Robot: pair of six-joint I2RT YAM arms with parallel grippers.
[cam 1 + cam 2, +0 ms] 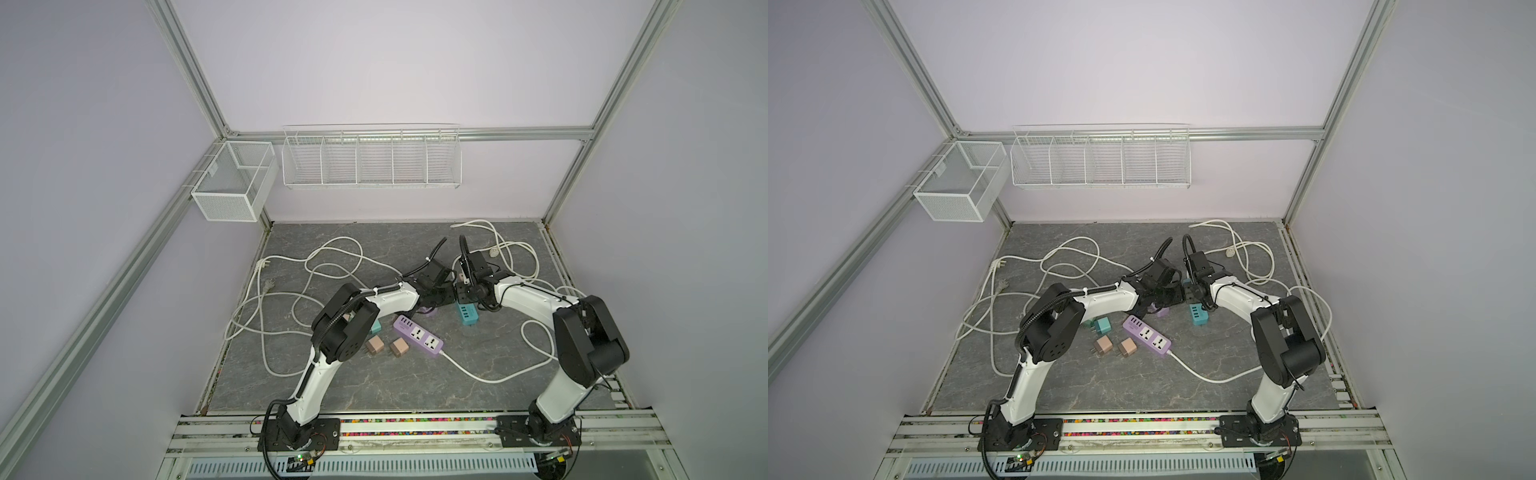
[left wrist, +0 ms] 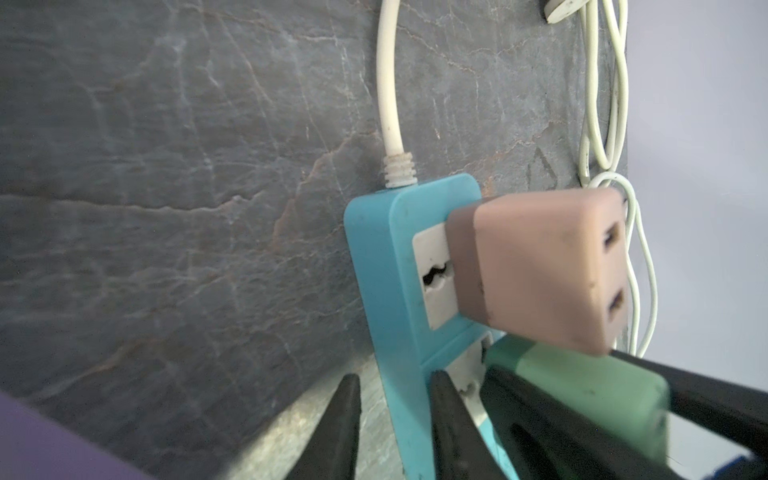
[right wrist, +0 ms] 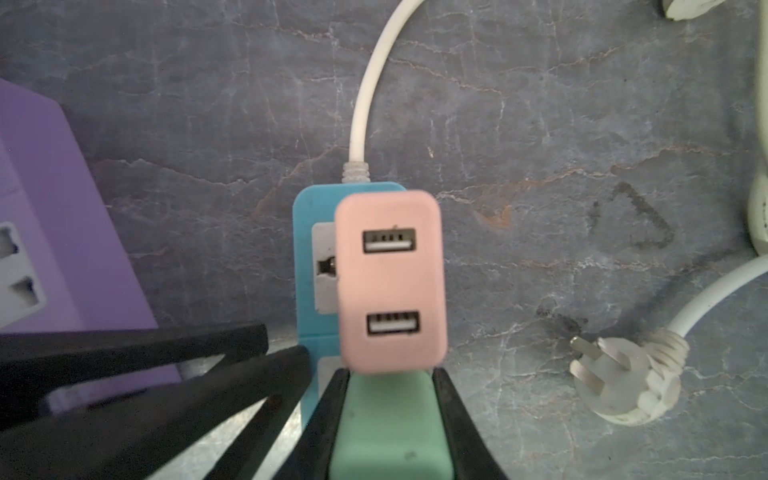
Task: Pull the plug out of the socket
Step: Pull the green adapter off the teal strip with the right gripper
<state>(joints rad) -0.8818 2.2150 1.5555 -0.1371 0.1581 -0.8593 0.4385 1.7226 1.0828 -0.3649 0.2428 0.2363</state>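
Lilac walls (image 1: 395,62) and an aluminium frame (image 1: 519,133) close in the grey, stone-patterned table (image 1: 415,386), where we find two arms bent toward each other over a blue power strip (image 1: 467,312). In a top view the left arm (image 1: 390,301) rises from its base on the near rail, folds at a raised black elbow and runs its white forearm inward and down toward the middle of the table. The right arm (image 1: 532,299) mirrors it from the opposite side, so that the two wrists almost meet above the strip. From the right wrist we see the right gripper (image 3: 390,378) clenched on the green plug (image 3: 386,424), a black finger (image 3: 328,415) pressed to each flank. The plug sits in the strip's second socket from the white lead (image 2: 388,83), just beside a pink adapter (image 3: 390,282) that fills the socket nearest the lead. From the left wrist the plug's base lies close against the socket face, and we make out no prongs. The left gripper (image 2: 395,378) straddles the strip's edge with its fingers a little apart, one finger (image 2: 451,424) laid along the socket face. Whether they pinch the strip or merely bear on it we cannot tell. A purple power strip (image 1: 417,334) lies nearer the rail, with a tan adapter (image 1: 376,345) and a second tan adapter (image 1: 400,347) just beside it. A loose white plug (image 3: 623,378) rests on the table near the blue strip.
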